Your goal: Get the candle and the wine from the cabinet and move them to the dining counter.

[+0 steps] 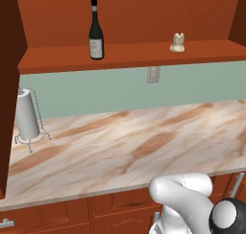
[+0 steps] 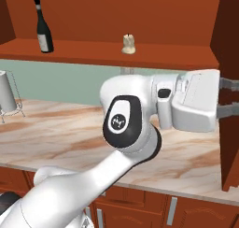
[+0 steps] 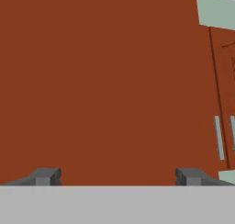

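Note:
The cabinet (image 1: 144,55) stands open, and on its inner shelf (image 2: 154,56) are both items. The dark wine (image 1: 96,31) bottle stands upright at the shelf's left (image 2: 44,28). The small cream candle (image 1: 178,42) sits further right (image 2: 128,44). My gripper (image 2: 229,97) is open and holds nothing. It points sideways at the inside of the open right-hand cabinet door (image 2: 228,45), below shelf height and to the right of the candle. In the hand view the gripper (image 3: 118,177) faces that red-brown door panel (image 3: 114,81) at close range. The dining counter is out of view.
A marble wall counter (image 1: 134,142) runs below the cabinet against a green wall. A grey paper-towel roll (image 1: 26,114) on a wire stand sits at its left end (image 2: 5,94). The left cabinet door (image 1: 7,84) hangs open. Silver handles (image 3: 219,138) show on a neighbouring cabinet.

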Controlling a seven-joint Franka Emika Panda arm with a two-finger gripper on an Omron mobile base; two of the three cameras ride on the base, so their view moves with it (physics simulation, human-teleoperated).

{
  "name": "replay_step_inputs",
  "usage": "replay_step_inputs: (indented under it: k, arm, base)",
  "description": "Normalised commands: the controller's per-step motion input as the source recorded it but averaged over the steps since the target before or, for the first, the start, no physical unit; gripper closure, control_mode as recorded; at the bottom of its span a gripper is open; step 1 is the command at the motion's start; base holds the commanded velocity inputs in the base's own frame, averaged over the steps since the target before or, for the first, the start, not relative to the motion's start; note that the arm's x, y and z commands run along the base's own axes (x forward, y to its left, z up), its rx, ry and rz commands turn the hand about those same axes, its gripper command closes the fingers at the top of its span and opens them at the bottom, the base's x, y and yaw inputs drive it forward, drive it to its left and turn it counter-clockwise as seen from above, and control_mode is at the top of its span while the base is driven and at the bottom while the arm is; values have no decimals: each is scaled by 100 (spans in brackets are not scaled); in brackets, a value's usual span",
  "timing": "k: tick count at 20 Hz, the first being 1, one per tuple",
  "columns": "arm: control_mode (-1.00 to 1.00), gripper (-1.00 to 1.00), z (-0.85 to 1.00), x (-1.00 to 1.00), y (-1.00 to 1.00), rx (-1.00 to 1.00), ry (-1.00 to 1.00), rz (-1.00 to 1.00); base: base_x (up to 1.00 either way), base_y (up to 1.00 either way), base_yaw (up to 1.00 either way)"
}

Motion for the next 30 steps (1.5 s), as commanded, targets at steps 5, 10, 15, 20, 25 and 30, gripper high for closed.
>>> replay_step_inputs:
  k: [5, 10, 15, 20, 25, 30]
  arm:
    - [-100, -100, -13, -16, 12, -1, 1, 0]
    - [-100, -100, -14, -39, 57, -2, 0, 0]
    - [-100, -100, 5, -17, 77, -3, 1, 3]
    - [-100, -100, 3, -2, 77, -2, 12, 19]
    - [-100, -100, 0, 0, 85, 1, 25, 37]
    - [-100, -100, 4, 0, 89, 1, 22, 39]
  base:
    - [0, 0, 0]
    - [0, 0, 0]
    - [0, 0, 0]
    - [0, 0, 0]
    - [0, 0, 0]
    - [0, 0, 0]
